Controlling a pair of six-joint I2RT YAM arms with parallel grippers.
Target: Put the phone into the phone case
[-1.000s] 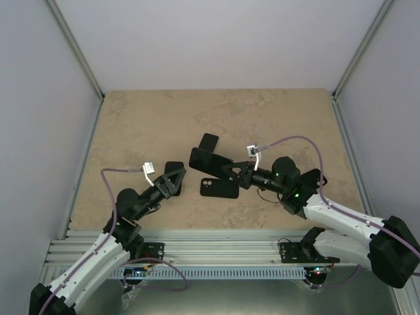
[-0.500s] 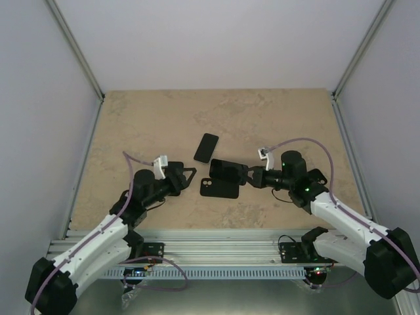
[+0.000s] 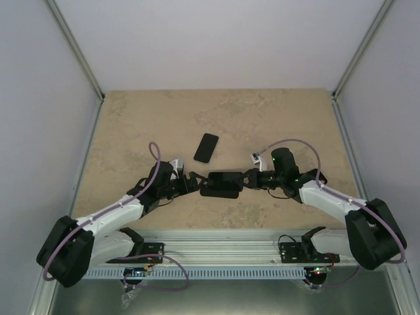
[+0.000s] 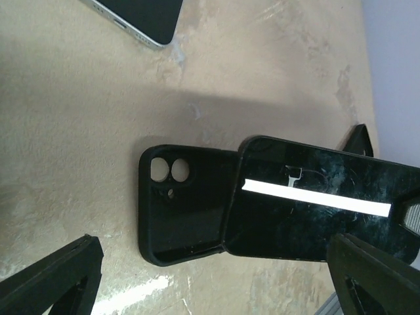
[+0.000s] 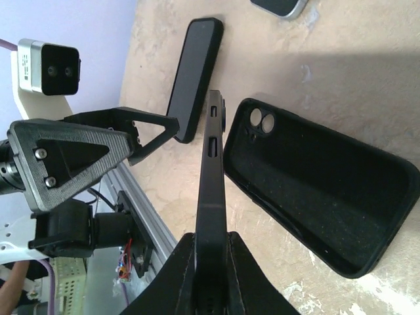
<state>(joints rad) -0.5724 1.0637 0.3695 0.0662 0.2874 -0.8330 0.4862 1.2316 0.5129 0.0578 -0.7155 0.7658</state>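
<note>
Phone [image 3: 225,176] is pinched by the right gripper [image 3: 246,178], just above the black phone case [image 3: 215,191]. To the left, the left gripper [image 3: 191,182] is spread wide.

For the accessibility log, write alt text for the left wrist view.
A glossy black phone overlaps the right end of an empty black phone case on a tan table, the case's camera holes uncovered. The left gripper stands open, its fingertips in the bottom corners; a second phone shows its corner top left.

case [image 4: 187,216] – matte blk | phone [image 4: 308,223] – glossy blk | table [image 3: 275,111] – beige, mottled
</note>
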